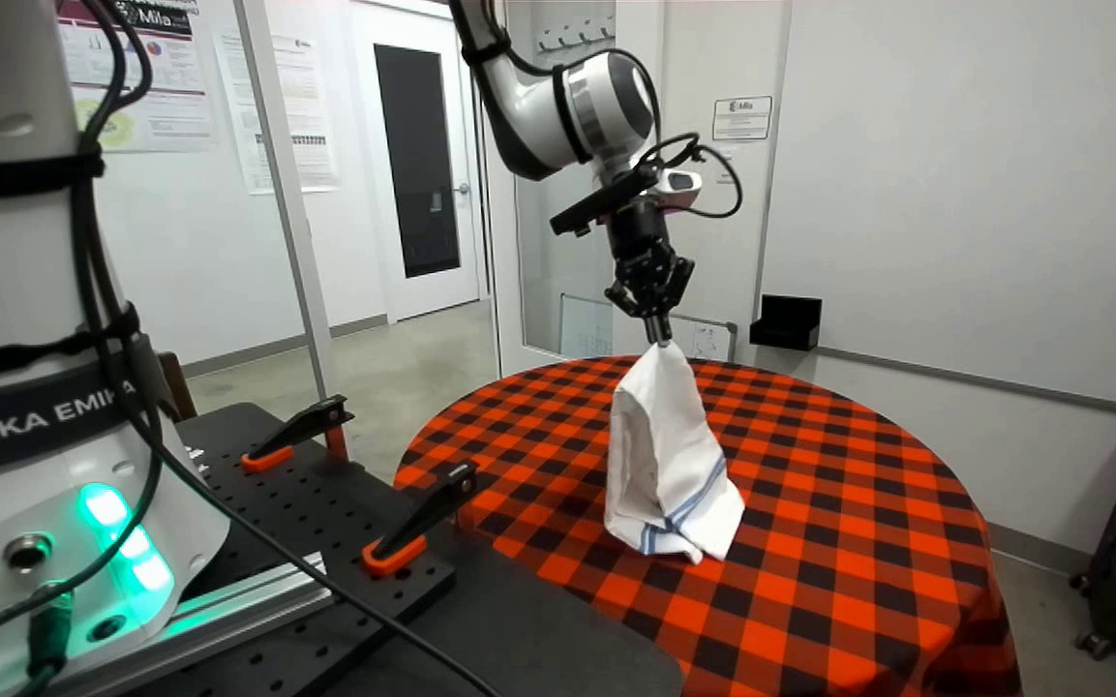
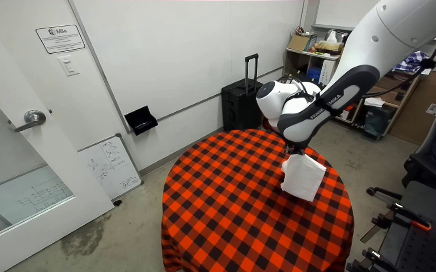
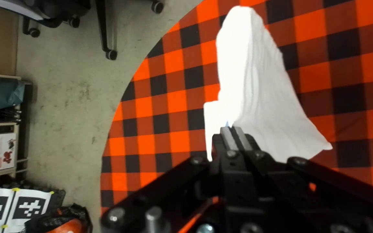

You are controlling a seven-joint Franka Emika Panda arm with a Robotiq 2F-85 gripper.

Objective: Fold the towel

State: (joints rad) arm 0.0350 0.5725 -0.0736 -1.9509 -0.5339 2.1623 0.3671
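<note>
The white towel [image 1: 669, 426] with blue stripes near its lower end hangs from my gripper [image 1: 659, 334] above the round table. It also shows in an exterior view [image 2: 303, 177] as a plain white drape. My gripper is shut on the towel's top, pinching it at the fingertips. In the wrist view, the fingertips [image 3: 235, 129] are close together, with the towel [image 3: 270, 110] spreading out around and beyond them in folds. A small bit of blue shows at the tips. I cannot tell whether the towel's lower edge touches the table.
A red-and-black checked tablecloth [image 1: 838, 542] covers the round table. The black mounting board [image 1: 257, 513] with orange-tipped clamps [image 1: 422, 518] stands beside the table near the robot base. A black suitcase [image 2: 240, 105] and a wheeled chair [image 2: 429, 158] stand on the floor around it.
</note>
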